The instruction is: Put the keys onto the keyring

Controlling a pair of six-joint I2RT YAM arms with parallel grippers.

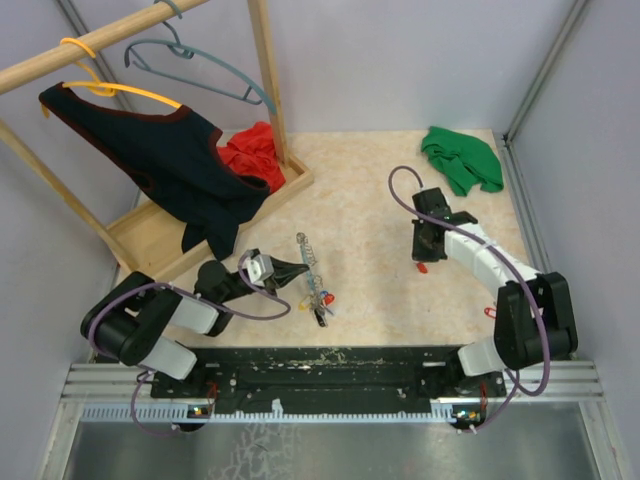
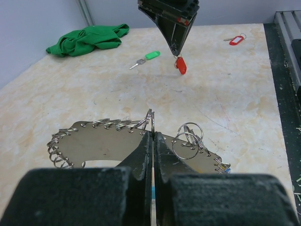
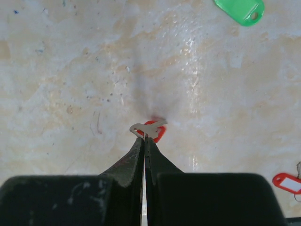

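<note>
Right claw [image 3: 144, 139] is clamped on the red key [image 3: 149, 128] at frame centre, a thin silver blade with a glossy red head. Left claw [image 2: 153, 135] pinches the coiled wire keyring [image 2: 106, 124] at lower centre. The left wrist view alone shows the green key [image 2: 146, 57] whole. Overhead, at upper left, a wooden tray [image 1: 140, 232] holds red cloth [image 1: 255, 150].

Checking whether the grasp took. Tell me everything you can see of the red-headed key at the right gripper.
The red key is small: a silvery metal blade and a glossy red plastic head. The right gripper, shut, pinches its metal part at the fingertips; the blade lies crosswise, the red head dangles below. It seems lifted off the table; nothing else touches it.
</note>
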